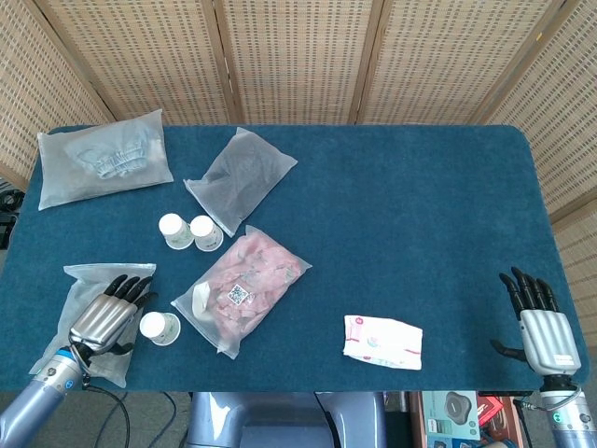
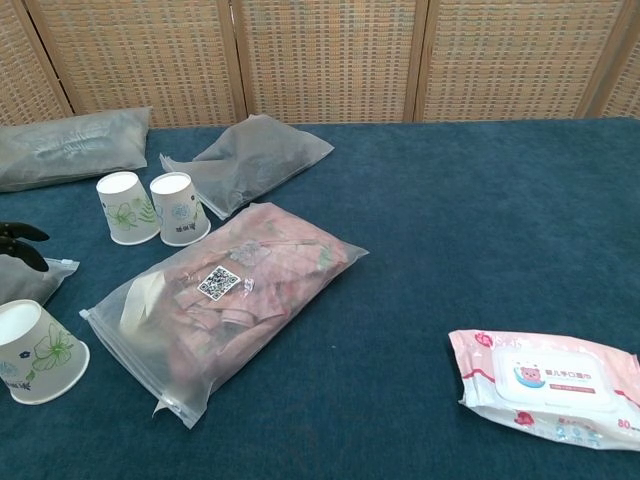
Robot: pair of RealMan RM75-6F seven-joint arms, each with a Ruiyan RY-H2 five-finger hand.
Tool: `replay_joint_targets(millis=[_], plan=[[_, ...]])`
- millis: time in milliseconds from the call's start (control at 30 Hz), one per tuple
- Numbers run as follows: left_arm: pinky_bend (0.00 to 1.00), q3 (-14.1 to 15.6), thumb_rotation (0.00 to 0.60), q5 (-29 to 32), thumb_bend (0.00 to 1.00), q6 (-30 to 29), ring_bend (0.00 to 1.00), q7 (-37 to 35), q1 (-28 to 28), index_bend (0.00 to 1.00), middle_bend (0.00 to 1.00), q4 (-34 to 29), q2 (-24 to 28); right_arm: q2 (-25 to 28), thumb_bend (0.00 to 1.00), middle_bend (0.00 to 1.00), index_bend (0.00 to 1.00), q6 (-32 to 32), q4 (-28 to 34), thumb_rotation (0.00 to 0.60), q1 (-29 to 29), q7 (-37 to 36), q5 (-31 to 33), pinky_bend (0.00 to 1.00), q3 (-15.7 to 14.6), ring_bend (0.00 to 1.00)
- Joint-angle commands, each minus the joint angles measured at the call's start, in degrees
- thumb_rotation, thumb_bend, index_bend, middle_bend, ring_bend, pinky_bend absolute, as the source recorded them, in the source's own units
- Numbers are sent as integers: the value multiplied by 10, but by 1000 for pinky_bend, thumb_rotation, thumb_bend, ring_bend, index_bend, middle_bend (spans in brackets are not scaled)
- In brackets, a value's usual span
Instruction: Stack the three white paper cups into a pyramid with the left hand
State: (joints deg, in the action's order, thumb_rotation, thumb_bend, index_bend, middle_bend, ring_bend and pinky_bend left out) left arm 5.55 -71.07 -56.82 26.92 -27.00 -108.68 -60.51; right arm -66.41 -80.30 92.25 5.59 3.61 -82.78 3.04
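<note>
Lower left of head view: left hand [image 1: 104,317] lies over a frosted bag [image 1: 90,280], fingers apart, holding nothing, w/ 1 paper cup [image 1: 159,328] upside down just beside its fingertips; lower right, right hand [image 1: 538,322] is over the table corner, fingers spread, empty. Center-bottom: wipes pack [image 1: 382,342] & pink bag [image 1: 244,287]. Further up-left, the other 2 cups [image 1: 189,231] stand inverted side by side, touching, below a grey bag [image 1: 241,174]; a bigger bag [image 1: 104,157] sits upper left on the blue table [image 1: 420,215].
</note>
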Motion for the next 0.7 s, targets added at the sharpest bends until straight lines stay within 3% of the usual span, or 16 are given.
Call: replay_joint_targets(millis=[33,267,400,533,700], plan=[[0,-9,600,18,218,12,0,5,-9,176,0,15,-20,0,127,0,0,0,1,600,0,2,-1,0,-1,0],[0,-16,600,37,218,18,0,24,-18,235,0,40,-65,1,127,0,0,0,3,600,-1,3,1,0,0,0],[0,-16,600,38,218,17,0,32,-21,379,0,47,-84,3,127,0,0,-1,3,600,-1,0,2,0,1,0],[0,-14,600,33,218,10,0,35,-19,460,0,45,-87,3,127,0,0,-3,3,600,-2,-1,1,0,1,0],[0,-15,600,24,218,-1,0,27,-16,485,0,36,-75,3,127,0,0,-6,4,600,-3,-1,-1,0,1,0]])
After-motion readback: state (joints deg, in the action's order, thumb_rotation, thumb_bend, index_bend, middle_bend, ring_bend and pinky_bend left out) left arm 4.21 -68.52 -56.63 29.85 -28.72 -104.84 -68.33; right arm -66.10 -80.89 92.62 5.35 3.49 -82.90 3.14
